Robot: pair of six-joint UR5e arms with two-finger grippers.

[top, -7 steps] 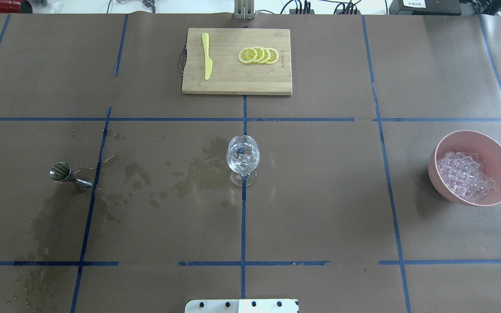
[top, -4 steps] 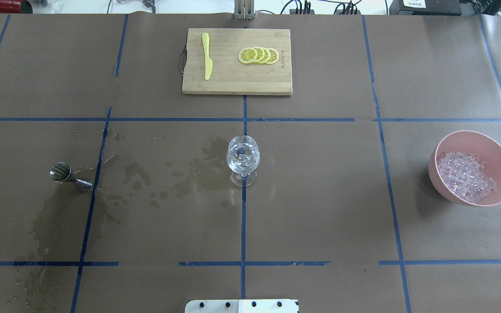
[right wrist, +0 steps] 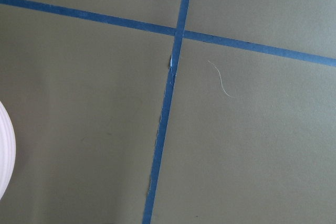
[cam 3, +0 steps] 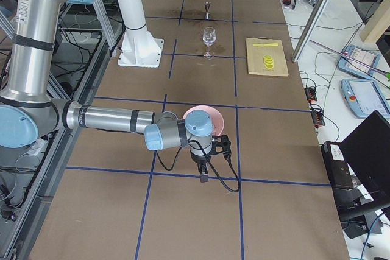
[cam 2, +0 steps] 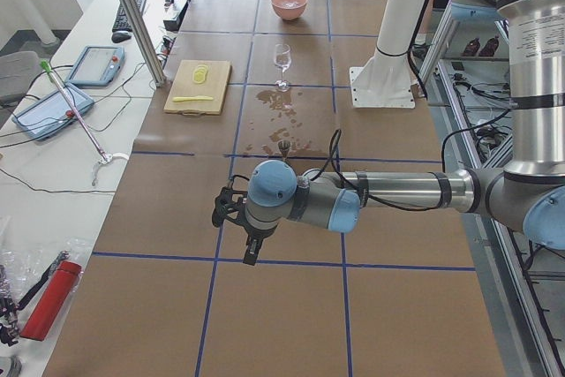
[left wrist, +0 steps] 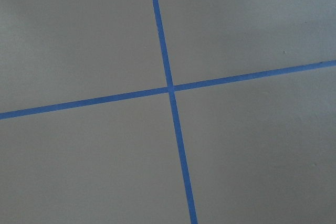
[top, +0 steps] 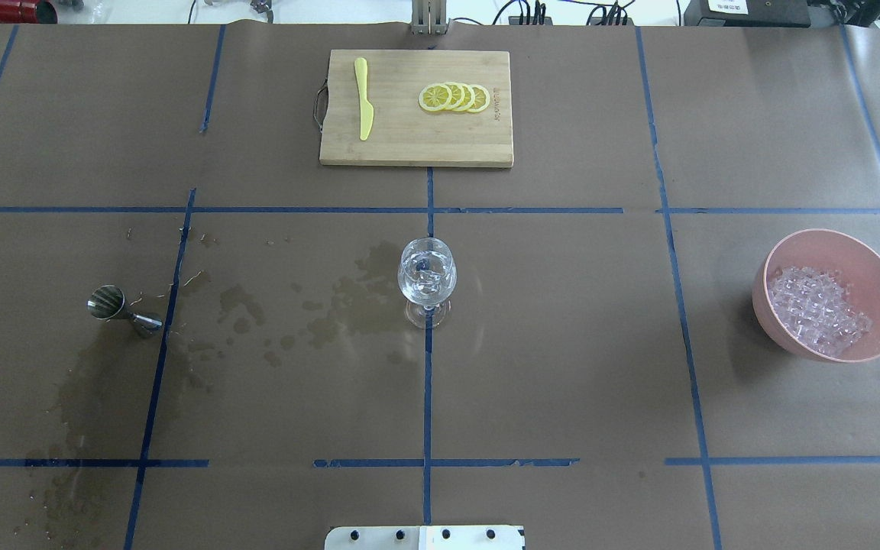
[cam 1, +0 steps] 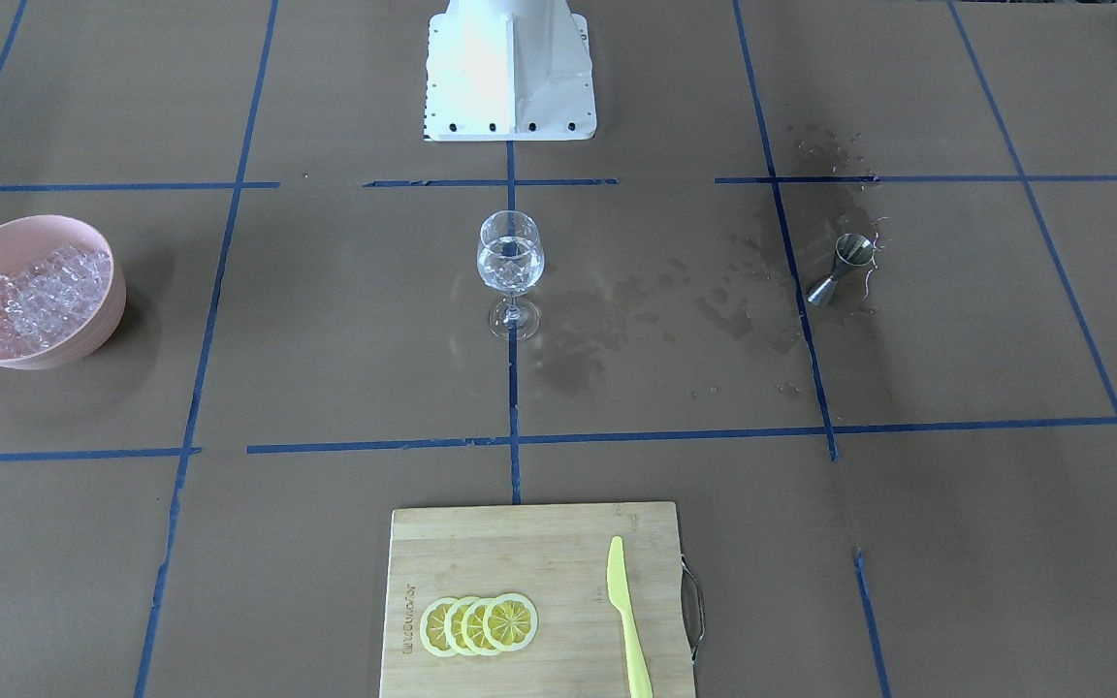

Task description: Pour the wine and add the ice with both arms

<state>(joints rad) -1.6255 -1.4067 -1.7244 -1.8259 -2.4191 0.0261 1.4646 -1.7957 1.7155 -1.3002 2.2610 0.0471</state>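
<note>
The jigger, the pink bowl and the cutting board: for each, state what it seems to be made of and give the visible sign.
The jigger: probably polished metal, likely steel; grey with mirror-like glints. The bowl: matte pink, opaque and smooth; perhaps plastic, though ceramic cannot be ruled out. The cutting board: pale wood or bamboo, with lengthwise strips showing; dull finish.

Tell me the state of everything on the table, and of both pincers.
Wine glass, upright, holding wine.
Jigger, upright.
Pink bowl, holding ice.
Brown paper, wet-stained between glass and jigger.
Left pincer, open.
Right pincer, open.
</note>
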